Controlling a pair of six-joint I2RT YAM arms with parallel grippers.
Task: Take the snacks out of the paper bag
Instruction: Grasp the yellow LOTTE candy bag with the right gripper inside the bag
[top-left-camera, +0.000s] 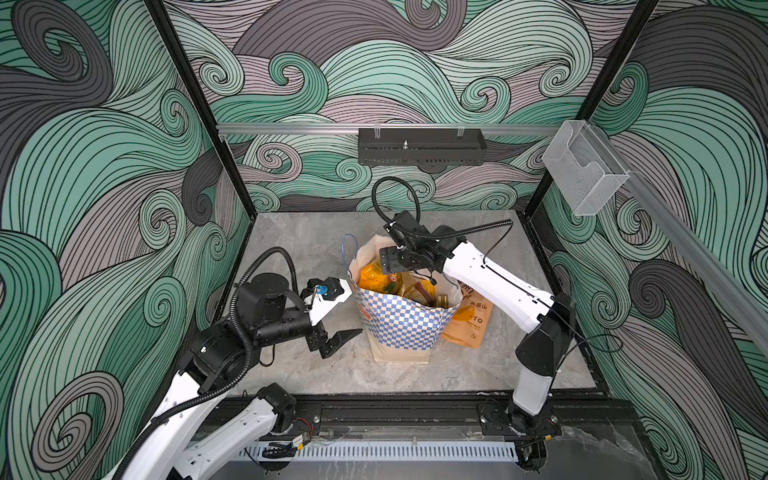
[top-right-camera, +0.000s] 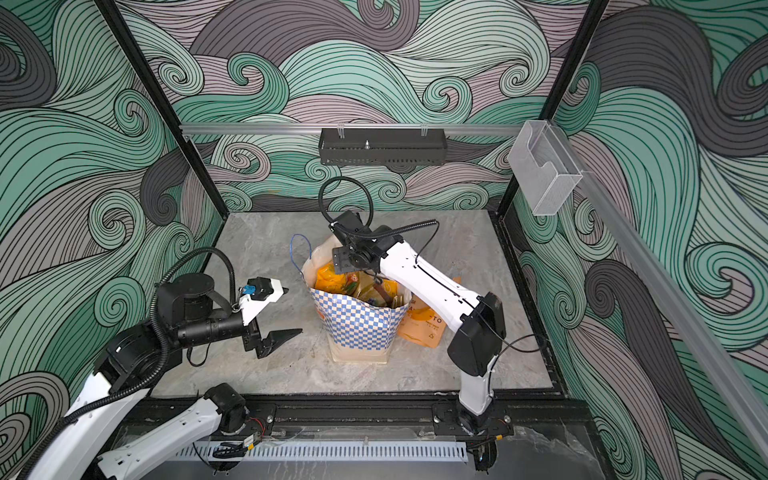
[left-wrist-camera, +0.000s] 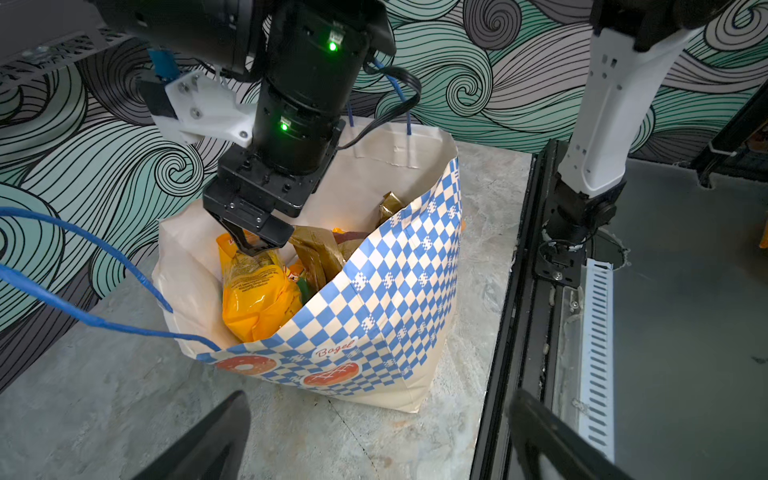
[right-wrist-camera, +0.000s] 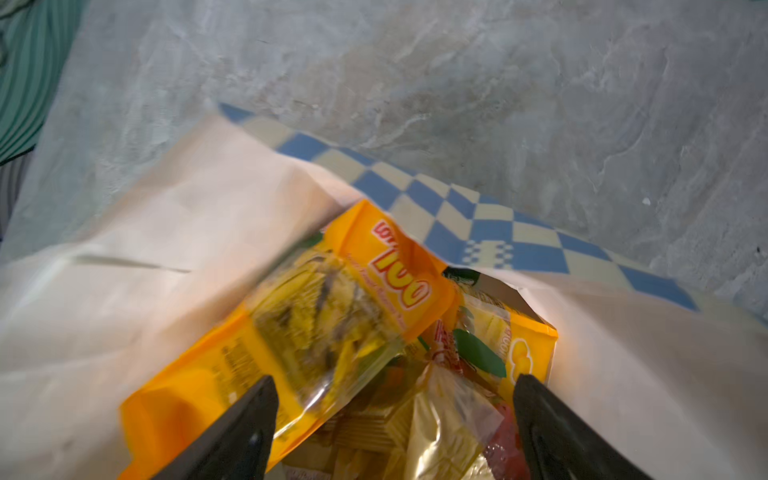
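- Grey marbled tabletop (top-left-camera: 299, 249) carries the paper bag (top-left-camera: 399, 328), upright at centre with its mouth open. The orange pouch (top-left-camera: 469, 328) lies on the table just right of the bag and is partly hidden behind it.
- Right gripper (right-wrist-camera: 395, 380): inside the far-left part of the bag mouth, jaws wide, gripping nothing. The jaws straddle the yellow-orange packet (right-wrist-camera: 332, 316).
- Risk, double pick: the golden-brown packet (left-wrist-camera: 320, 253) sits between the same jaws. Closing here could catch both packets, or only loose film that slips.
- Risk, pinched wall: the white inner wall is close to one finger. Paper caught in the jaws would lift the bag.
- Left gripper (top-right-camera: 276, 340): jaws wide, empty, near-left of the bag and apart from it. The bag is therefore unbraced, and an upward pull may tip or drag it.
- Risk, snag: the blue cord handle (top-left-camera: 347, 249) stands beside the right wrist.
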